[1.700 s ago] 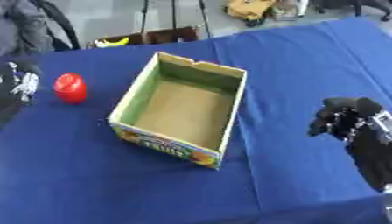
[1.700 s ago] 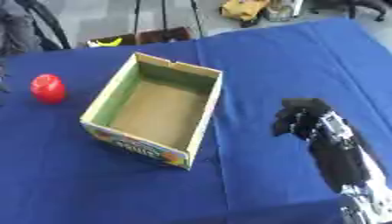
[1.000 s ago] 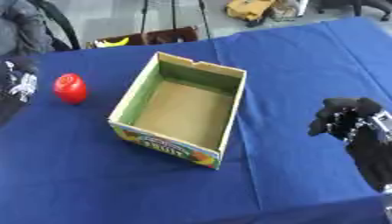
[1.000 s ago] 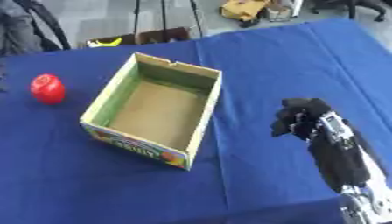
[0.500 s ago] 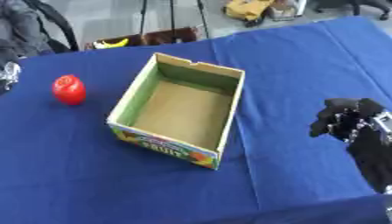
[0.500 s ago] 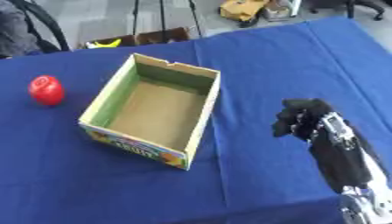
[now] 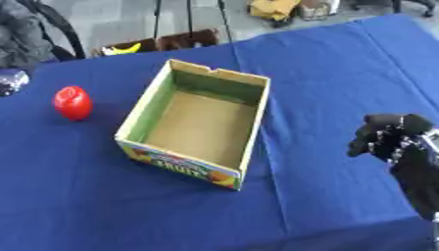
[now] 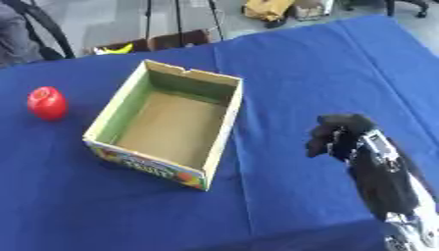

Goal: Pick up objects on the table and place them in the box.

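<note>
Box [image 7: 199, 125] is seen open on blue table [image 7: 326, 63]; red object [image 7: 73, 103] lies apart, to its left. Right hand [image 8: 341, 135] is held right of the box, fingers curled, nothing held. Left hand [image 7: 10, 81] is glimpsed only in the left eye view; its fingers cannot be told.

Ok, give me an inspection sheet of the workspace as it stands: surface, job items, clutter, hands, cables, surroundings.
Surface: blue tablecloth, covers the table.
Job's things: cardboard box open and empty, mid-table; red round object on the cloth to the box's left, apart from it.
Clutter: nothing seen.
Hands: right hand at lower right, fingers curled, holding nothing; a silver part at the left edge is unclear.
Cables: nothing seen.
Surroundings: floor beyond the far edge, a yellow object there.
</note>
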Robot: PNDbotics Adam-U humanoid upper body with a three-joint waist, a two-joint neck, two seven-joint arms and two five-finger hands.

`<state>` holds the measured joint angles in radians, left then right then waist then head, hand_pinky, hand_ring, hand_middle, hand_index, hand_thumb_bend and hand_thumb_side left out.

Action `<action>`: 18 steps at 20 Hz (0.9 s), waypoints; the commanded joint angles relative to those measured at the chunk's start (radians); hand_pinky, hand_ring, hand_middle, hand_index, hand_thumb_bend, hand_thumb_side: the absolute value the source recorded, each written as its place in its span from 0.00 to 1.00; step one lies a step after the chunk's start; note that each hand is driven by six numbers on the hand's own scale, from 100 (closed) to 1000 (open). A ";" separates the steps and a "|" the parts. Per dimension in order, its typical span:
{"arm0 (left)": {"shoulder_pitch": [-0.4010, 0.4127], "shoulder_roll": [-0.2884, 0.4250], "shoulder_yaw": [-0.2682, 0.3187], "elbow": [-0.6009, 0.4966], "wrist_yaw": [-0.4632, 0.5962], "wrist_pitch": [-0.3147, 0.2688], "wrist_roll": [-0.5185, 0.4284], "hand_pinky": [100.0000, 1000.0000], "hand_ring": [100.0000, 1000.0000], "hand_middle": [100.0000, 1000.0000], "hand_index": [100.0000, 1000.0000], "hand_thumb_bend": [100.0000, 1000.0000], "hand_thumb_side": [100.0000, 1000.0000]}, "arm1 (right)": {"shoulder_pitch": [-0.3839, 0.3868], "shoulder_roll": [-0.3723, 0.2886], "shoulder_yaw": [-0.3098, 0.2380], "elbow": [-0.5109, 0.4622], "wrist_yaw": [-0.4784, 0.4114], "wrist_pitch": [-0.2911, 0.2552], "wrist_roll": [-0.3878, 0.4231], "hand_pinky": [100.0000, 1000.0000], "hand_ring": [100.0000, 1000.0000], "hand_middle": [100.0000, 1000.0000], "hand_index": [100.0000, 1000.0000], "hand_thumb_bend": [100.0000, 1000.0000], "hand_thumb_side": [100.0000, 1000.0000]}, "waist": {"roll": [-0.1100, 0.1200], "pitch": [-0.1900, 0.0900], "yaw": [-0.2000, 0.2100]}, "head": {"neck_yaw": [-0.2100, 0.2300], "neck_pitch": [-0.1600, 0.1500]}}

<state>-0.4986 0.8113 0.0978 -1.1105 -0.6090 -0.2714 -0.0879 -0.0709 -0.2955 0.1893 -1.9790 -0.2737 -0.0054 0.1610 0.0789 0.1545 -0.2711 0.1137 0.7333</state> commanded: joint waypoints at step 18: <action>-0.138 -0.050 -0.037 0.184 -0.259 -0.061 0.100 0.37 0.56 0.64 0.77 0.75 0.81 | -0.021 -0.019 0.014 -0.021 0.018 0.004 0.017 0.53 0.55 0.54 0.72 0.00 0.89 | 0.017 0.004 -0.042 | 0.023 -0.011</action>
<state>-0.6176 0.7364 0.0582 -0.9206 -0.8585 -0.3369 0.0007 -0.0808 -0.2969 0.2041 -1.9790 -0.2643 0.0009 0.1750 0.0976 0.1695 -0.3138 0.1325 0.7284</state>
